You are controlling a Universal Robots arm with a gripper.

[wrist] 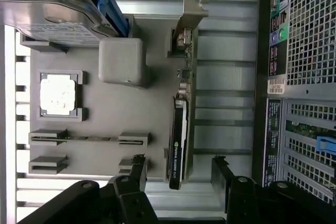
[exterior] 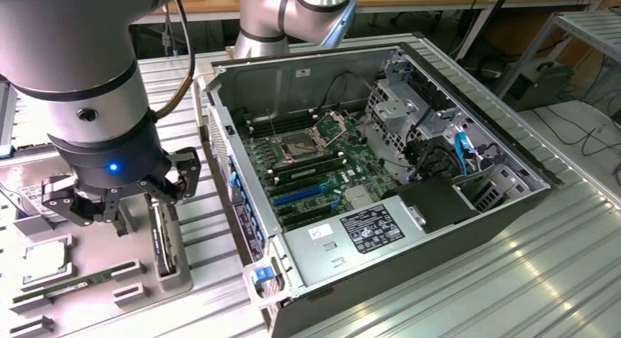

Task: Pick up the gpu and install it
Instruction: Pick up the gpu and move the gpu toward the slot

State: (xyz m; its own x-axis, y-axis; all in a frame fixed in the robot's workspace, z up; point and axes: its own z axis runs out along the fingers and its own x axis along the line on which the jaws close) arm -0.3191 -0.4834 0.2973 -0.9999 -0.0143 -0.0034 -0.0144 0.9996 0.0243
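The gpu (wrist: 180,135) stands on edge in a slot of the grey parts tray (wrist: 157,108), a thin dark card with its silver bracket (wrist: 191,17) at the far end. In the exterior view the gpu (exterior: 160,240) sits just left of the open computer case (exterior: 388,171). My gripper (wrist: 179,170) is open above the card's near end, with one finger (wrist: 139,169) on each side and not touching it. The exterior view puts the gripper (exterior: 136,214) low over the tray, directly above the card.
Also on the tray are a CPU (wrist: 59,94), a RAM stick (wrist: 89,139), a grey block (wrist: 122,60) and a hard drive (wrist: 47,17) with a blue bracket. Inside the case, the motherboard's blue slots (exterior: 301,192) lie beside the power supply (exterior: 374,229). The case's rear panel (wrist: 299,77) stands close to the card.
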